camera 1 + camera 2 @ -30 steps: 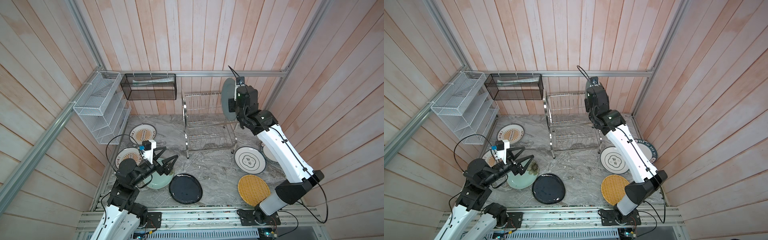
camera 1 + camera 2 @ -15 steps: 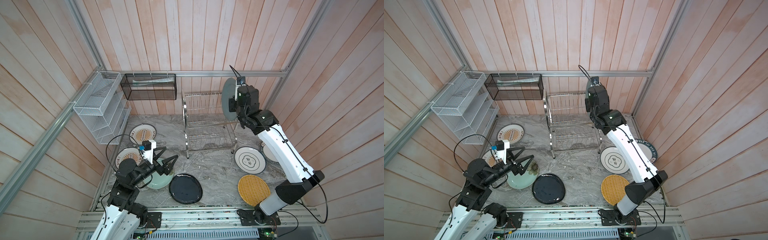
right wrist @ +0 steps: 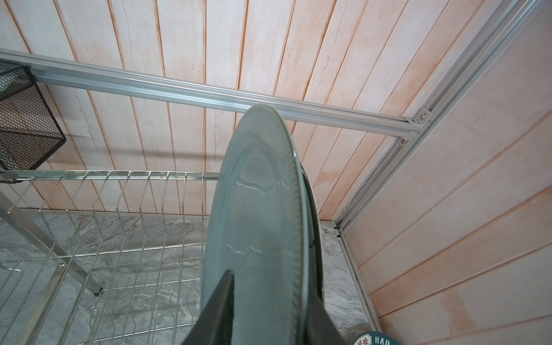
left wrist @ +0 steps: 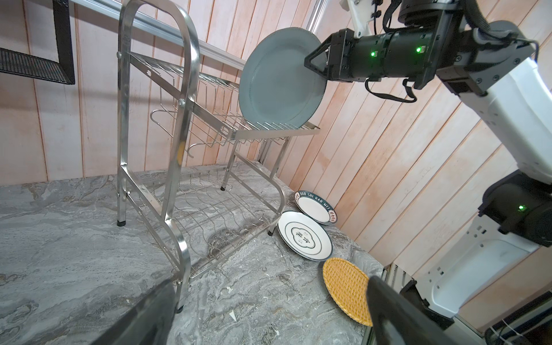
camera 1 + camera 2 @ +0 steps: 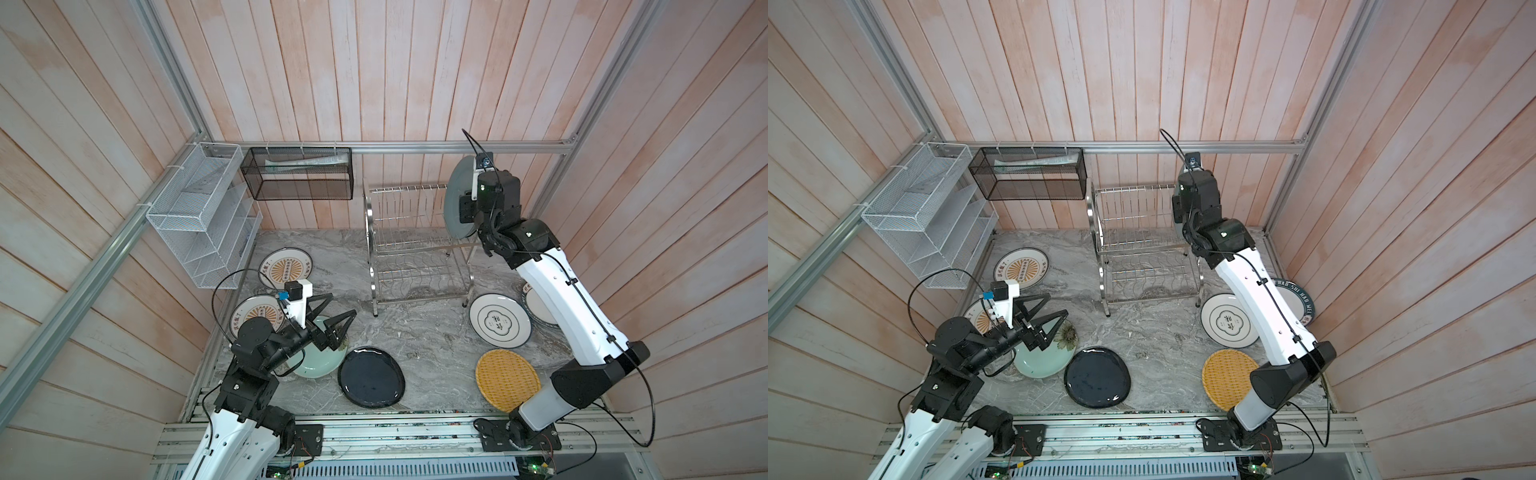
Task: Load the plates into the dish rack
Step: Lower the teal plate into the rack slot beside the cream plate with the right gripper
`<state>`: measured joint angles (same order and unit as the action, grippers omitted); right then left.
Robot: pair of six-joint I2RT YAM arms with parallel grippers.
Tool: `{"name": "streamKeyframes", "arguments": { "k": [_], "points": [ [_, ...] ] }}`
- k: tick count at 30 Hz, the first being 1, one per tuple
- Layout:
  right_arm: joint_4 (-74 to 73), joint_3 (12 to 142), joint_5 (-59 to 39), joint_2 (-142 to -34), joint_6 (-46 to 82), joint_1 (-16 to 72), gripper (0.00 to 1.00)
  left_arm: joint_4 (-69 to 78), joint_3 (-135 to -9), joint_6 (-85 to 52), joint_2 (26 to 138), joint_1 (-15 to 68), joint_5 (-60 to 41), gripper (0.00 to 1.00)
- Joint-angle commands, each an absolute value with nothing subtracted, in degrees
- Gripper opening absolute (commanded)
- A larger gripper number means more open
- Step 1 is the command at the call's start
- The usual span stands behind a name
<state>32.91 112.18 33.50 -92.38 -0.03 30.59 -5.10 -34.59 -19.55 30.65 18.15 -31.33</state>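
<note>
TOP VIEWS
- Loaded: grey-blue plate, on edge at the right end of the dish rack, upper tier. Another plate stands just behind it in the rack.
- At its rim: right gripper, with the arm raised high to reach that tier.
- Idle: left gripper, fingers spread wide and holding nothing. It hovers over the pale green plate, which is probably the next pick.
- Flat on the marble counter: orange-sunburst plate, another of the same, dark navy plate, yellow woven plate, white lettered plate.
- On the walls, apart from the rack: white mesh organiser, black mesh basket.

LEFT WRIST VIEW
- The grey-blue plate stands near upright with its lower rim among the end prongs, which keep it from tipping flat.
- One right finger lies across the plate's face; the other is hidden behind it.
- By the rack's far foot, near the wall: second white lettered plate.

RIGHT WRIST VIEW
- The fingers flank the plate's rim, one on each side. Whether they pinch it or stand clear of it cannot be told.
- Judgement: the plate looks seated, so letting go is the step in hand. Seven visible plates are yet to load
</note>
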Motion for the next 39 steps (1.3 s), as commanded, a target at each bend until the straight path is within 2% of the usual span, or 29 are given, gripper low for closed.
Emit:
{"name": "streamKeyframes", "arguments": {
  "k": [1, 14, 21, 27, 39],
  "points": [
    [31.7, 113.4, 31.2, -91.4, -0.1, 30.8, 0.31, -4.2, -34.1, -19.6, 30.6, 17.9, -32.4, 1.0],
    [28.5, 110.2, 30.1, -90.4, -2.5, 30.6, 0.0, -4.2, -34.0, -19.7, 30.7, 17.9, -32.3, 1.0],
    [27.6, 108.7, 28.8, -90.4, -3.3, 30.2, 0.02, -4.3, -34.0, -19.7, 30.7, 17.9, -32.3, 1.0],
    [25.9, 105.9, 26.6, -88.9, -3.0, 29.4, 0.13, -4.3, -34.0, -19.7, 30.7, 18.0, -32.3, 1.0],
    [24.7, 103.2, 24.2, -87.3, -2.7, 28.2, 0.2, -4.2, -34.0, -19.7, 30.8, 17.9, -32.3, 1.0]
  ]
}}
